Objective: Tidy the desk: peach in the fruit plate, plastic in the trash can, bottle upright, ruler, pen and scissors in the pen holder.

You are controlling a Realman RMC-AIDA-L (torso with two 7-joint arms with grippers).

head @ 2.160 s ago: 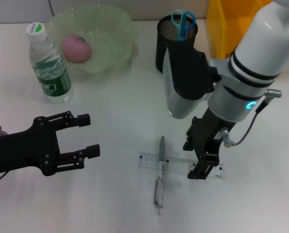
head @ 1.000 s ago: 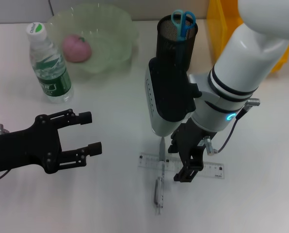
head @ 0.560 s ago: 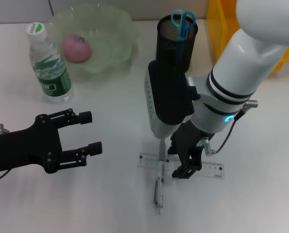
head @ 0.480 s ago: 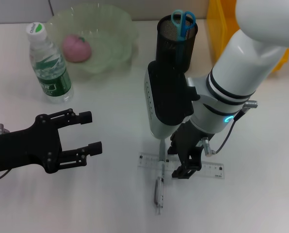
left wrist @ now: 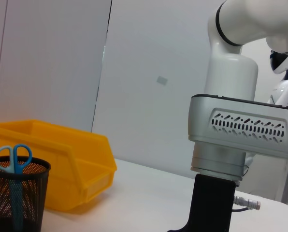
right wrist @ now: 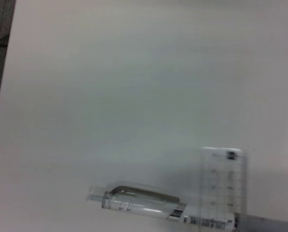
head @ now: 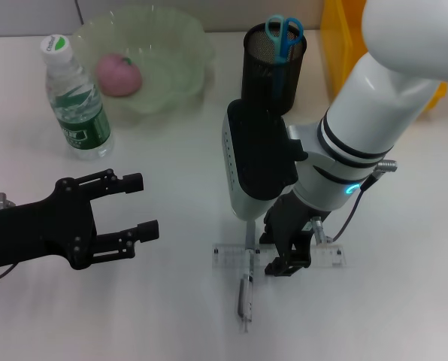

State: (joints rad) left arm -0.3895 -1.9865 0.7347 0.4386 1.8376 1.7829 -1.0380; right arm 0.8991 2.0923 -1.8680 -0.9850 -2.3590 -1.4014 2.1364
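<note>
A clear ruler [head: 325,256] lies on the white desk with a clear pen [head: 246,289] across it. Both show in the right wrist view, ruler [right wrist: 223,181] and pen [right wrist: 139,203]. My right gripper [head: 288,258] is down at the ruler's middle, just right of the pen. The pink peach [head: 119,74] lies in the green fruit plate [head: 183,45]. The water bottle [head: 77,99] stands upright. Blue scissors [head: 285,34] stand in the black mesh pen holder [head: 269,66]. My left gripper [head: 143,205] is open and empty at the left.
A yellow bin [head: 343,37] stands at the back right, behind the pen holder. In the left wrist view the bin [left wrist: 62,159], the pen holder [left wrist: 16,198] and the right arm [left wrist: 231,145] show.
My right gripper has moved left along the ruler, from its right end to its middle beside the pen, and sits lower. The left arm has not moved.
</note>
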